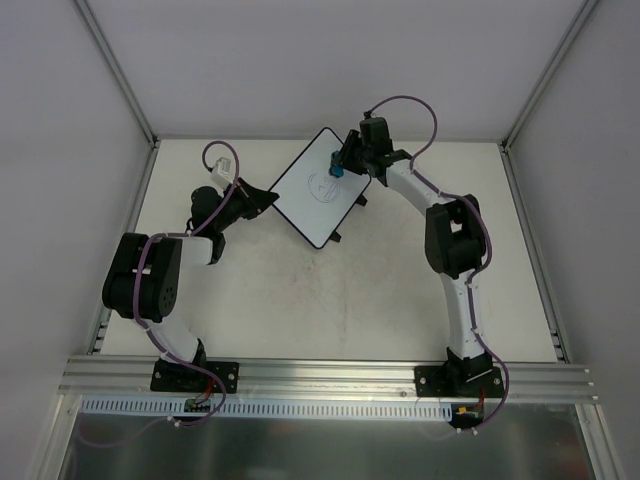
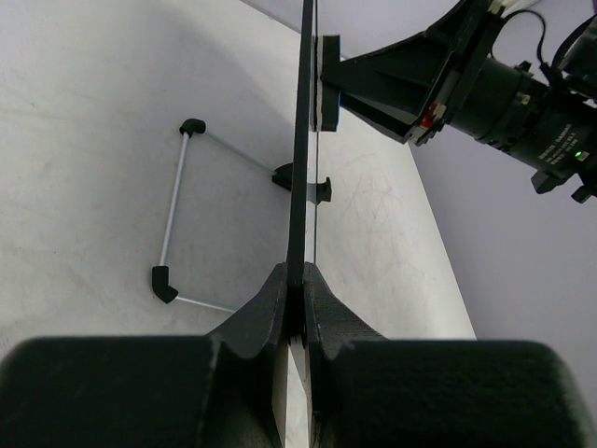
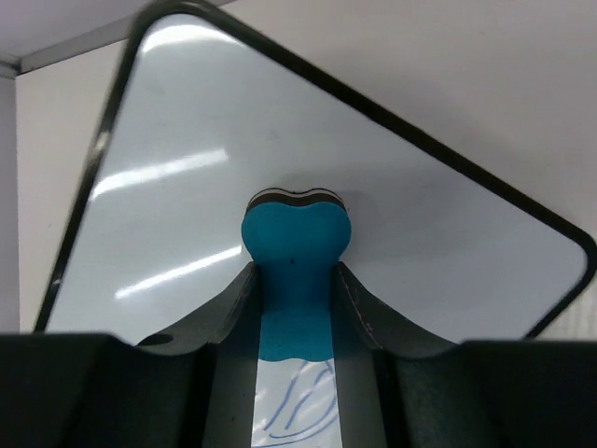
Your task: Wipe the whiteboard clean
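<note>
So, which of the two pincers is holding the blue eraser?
The right pincer: it is shut on the blue eraser, held against the whiteboard. The left pincer only clamps the whiteboard's edge.

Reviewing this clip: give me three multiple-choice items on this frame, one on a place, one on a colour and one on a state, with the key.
1. Where is the eraser?
A) on the whiteboard face
B) lying on the table
C) by the arm bases

2. What colour is the writing on the board?
A) red
B) green
C) blue

3. How is the left claw?
A) open above the board
B) shut on the board's edge
C) shut on the eraser

Key:
1 A, the right claw holds it against the board.
2 C, blue strokes show in the right wrist view.
3 B, the left wrist view shows it clamping the rim.
</note>
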Motion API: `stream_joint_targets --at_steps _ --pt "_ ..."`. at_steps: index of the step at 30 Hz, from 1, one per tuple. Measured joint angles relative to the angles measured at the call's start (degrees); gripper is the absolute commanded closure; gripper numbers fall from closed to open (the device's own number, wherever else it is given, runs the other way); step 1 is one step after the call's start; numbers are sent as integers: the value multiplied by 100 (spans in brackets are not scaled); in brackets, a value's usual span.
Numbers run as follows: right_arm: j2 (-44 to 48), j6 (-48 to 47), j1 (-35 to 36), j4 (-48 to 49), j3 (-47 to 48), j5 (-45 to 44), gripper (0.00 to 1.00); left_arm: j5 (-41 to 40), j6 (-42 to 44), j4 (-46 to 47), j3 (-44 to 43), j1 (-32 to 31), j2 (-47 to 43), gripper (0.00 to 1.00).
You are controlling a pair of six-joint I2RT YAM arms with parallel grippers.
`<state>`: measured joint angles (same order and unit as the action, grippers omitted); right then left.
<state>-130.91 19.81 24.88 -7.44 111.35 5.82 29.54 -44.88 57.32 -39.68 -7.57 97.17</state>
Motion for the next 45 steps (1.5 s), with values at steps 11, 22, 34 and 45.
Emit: stream_joint_targets --at_steps 11,22,34,45 --pt "197 417 -317 105 -756 -192 100 -11 -72 227 120 0 0 100" --pt "197 337 -319 243 -798 -57 100 -7 -90 289 153 0 2 100" --pt "417 -647 138 358 -896 -48 100 -2 -109 286 153 2 7 100" --pt "671 -1609 741 538 -988 304 100 -4 -116 286 151 7 24 100"
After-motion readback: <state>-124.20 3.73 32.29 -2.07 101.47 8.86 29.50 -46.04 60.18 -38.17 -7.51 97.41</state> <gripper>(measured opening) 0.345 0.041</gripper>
